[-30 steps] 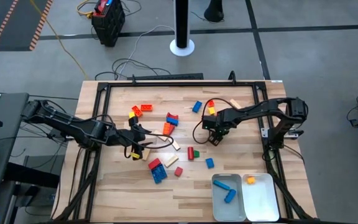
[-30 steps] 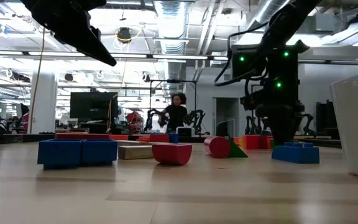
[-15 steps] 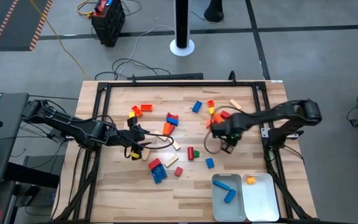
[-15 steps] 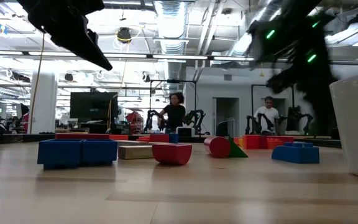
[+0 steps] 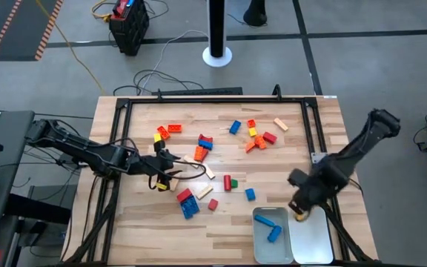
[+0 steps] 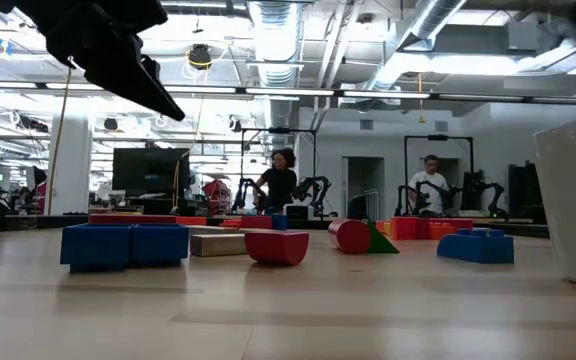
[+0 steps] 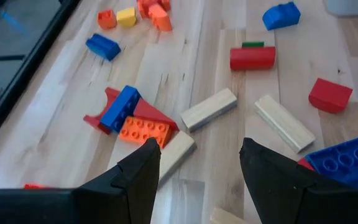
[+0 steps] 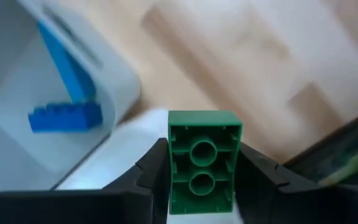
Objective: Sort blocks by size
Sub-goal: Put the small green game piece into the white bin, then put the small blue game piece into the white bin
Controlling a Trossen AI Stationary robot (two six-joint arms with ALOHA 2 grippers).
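A short green block [image 8: 203, 160] is clamped between the right gripper [image 5: 300, 210] jaws, held over the far rim of the right-hand white tray [image 5: 316, 239], beside the tray with long blue blocks [image 5: 273, 227]. Released too early, it could strike the rim and tumble onto the desk. The left gripper [image 7: 197, 168] hangs open-jawed over scattered blocks.

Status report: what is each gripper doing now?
Right gripper shut on green block, over right tray. Left gripper open, hovering above loose blocks. Nothing in the way.
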